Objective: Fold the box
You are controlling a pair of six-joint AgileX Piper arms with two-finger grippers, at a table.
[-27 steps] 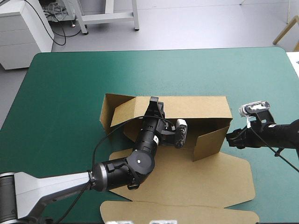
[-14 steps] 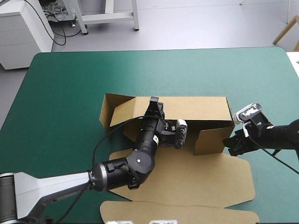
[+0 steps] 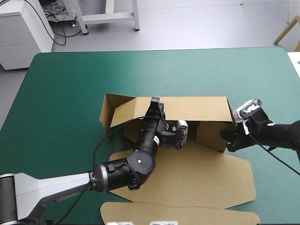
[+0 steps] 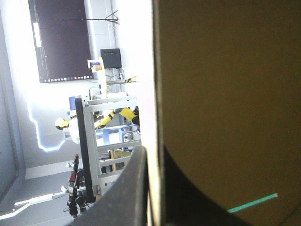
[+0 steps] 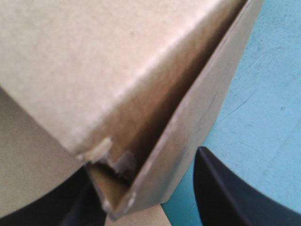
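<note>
High view: I read left jaws clamped on box (image 3: 197, 108) wall, steadying it; right jaws apart, straddling side flap (image 3: 208, 136) for tucking.

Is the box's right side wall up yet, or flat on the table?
Up: the right side wall stands upright, meeting the raised back wall at the corner, with the right gripper at it.
</note>
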